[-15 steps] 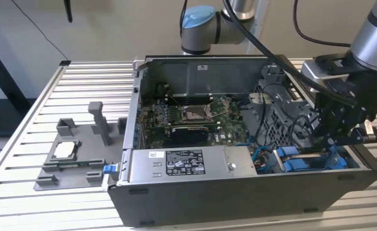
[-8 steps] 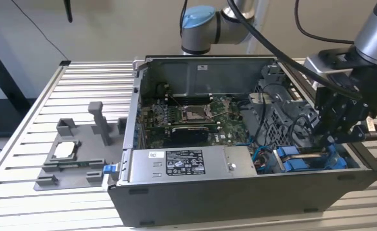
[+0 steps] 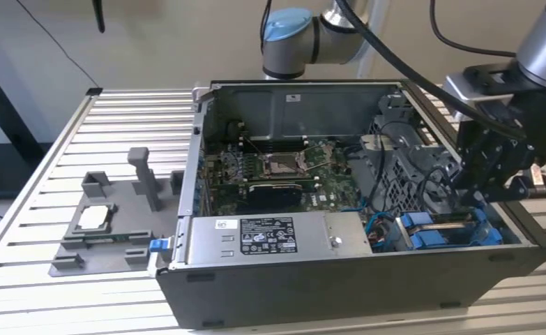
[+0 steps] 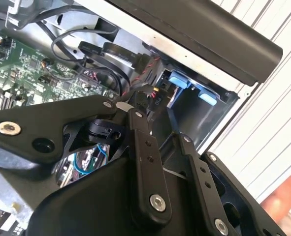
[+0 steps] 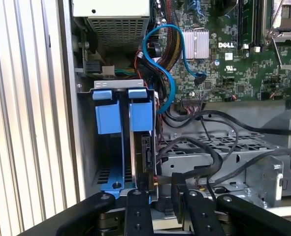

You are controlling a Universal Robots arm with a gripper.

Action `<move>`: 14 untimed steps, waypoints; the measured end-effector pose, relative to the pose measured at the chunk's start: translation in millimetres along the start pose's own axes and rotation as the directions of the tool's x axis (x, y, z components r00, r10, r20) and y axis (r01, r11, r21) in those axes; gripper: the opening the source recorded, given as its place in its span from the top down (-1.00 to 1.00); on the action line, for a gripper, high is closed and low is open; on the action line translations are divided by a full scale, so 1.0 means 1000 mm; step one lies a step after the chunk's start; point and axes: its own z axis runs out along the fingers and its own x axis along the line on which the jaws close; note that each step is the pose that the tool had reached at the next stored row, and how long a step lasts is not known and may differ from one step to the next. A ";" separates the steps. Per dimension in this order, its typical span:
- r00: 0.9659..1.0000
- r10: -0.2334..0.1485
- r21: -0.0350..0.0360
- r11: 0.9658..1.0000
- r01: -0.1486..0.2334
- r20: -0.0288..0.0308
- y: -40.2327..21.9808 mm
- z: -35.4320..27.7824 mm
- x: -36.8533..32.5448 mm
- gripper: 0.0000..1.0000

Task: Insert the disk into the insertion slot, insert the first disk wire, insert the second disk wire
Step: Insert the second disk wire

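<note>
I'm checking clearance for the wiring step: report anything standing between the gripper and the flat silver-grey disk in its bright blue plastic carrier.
In the first wrist view, loose black cables loop close beside the disk and cross just ahead of the gripper. Nothing else visibly stands between them.

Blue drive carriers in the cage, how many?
2: outer carrier nearest the case wall, inner carrier right beside it on the motherboard side. Others may be hidden.
</note>
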 end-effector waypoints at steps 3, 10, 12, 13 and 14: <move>1.000 0.000 0.000 1.000 0.000 0.009 0.0001 -0.0001 -0.0029 0.35; 0.999 0.003 0.003 1.000 -0.003 0.045 0.0001 -0.0044 -0.0081 0.35; 0.999 0.003 0.003 1.000 -0.003 0.046 -0.0017 -0.0063 -0.0084 0.35; 0.999 0.003 0.003 1.000 -0.003 0.046 -0.0035 -0.0064 -0.0085 0.35; 0.999 0.003 0.003 1.000 -0.003 0.046 -0.0060 -0.0064 -0.0087 0.35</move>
